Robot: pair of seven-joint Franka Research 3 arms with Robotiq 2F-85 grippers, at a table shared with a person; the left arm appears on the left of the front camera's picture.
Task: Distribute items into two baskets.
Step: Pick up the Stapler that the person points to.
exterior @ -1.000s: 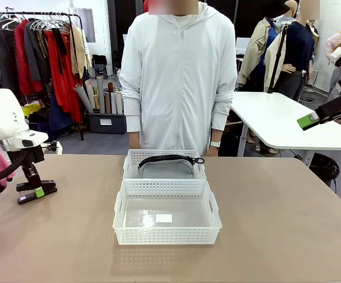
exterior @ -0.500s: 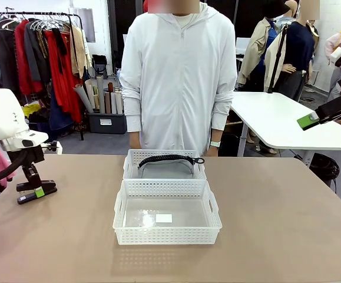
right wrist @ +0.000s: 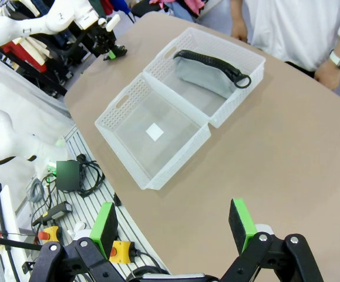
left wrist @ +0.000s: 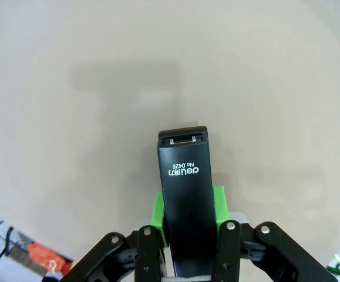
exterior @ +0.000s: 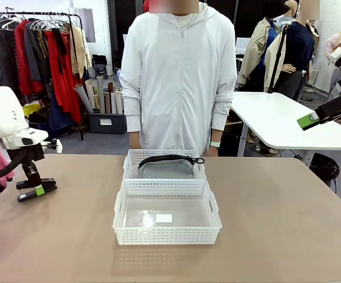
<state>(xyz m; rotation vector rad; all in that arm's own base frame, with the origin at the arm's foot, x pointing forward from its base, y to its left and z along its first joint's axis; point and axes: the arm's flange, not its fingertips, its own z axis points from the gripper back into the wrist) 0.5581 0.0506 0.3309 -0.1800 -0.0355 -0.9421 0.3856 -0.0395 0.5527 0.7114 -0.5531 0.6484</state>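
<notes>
Barely anything moved: your left gripper (exterior: pixel 36 191) stays clamped on the stapler (left wrist: pixel 186 200), right gripper (right wrist: pixel 173 222) gapes empty; pouch (exterior: pixel 164 170) lies in the far basket (exterior: pixel 136 157), near basket (exterior: pixel 165 236) unfilled

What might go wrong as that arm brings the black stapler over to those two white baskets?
The left gripper clamps the black desk stapler around its middle, but it could still swing or slip out. It hangs low over the brown table, so it might knock the wall of the empty near white lattice plastic basket. Dropped into the far basket, beside the grey soft pouch, both items would share one.
</notes>
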